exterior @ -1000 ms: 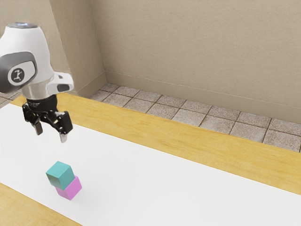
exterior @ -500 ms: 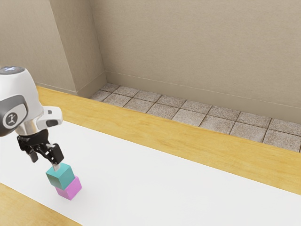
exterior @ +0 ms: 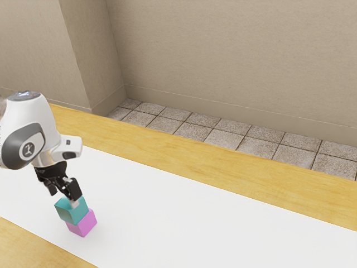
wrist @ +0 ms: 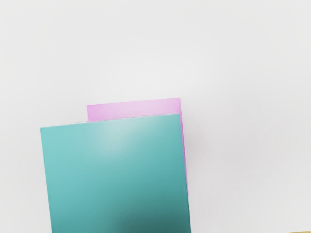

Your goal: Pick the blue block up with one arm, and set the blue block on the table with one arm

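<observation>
Gripper, fingers spread at the top of the blue block — contact indistinct. Block rests on the pink block, largely hidden in wrist view — blue face cropped.

The arm reaches in from the exterior view's left, its tool pointing down (fingers apart).

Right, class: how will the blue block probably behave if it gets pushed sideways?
The blue block looks stiff: flat faces, crisp edges, so it probably won't squash or roll. It sits off-centre on the pink block, so a push could slide or tip it off.
</observation>
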You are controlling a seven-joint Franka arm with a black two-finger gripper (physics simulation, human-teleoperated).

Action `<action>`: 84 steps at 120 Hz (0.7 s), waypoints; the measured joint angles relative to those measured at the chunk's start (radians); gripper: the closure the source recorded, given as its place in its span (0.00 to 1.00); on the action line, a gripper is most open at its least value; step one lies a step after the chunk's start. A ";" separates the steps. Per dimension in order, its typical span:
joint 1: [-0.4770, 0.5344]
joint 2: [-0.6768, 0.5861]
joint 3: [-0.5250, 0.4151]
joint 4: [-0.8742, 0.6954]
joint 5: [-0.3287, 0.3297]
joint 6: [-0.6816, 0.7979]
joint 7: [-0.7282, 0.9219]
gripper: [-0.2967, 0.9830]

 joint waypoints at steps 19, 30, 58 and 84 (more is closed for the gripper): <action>0.012 0.049 -0.001 0.004 -0.006 0.035 0.019 0.23; 0.015 0.059 -0.002 0.004 -0.007 0.048 0.027 0.23; 0.016 0.106 -0.002 0.014 -0.008 0.077 0.043 0.23; 0.025 0.130 0.000 0.032 -0.004 0.088 0.054 0.23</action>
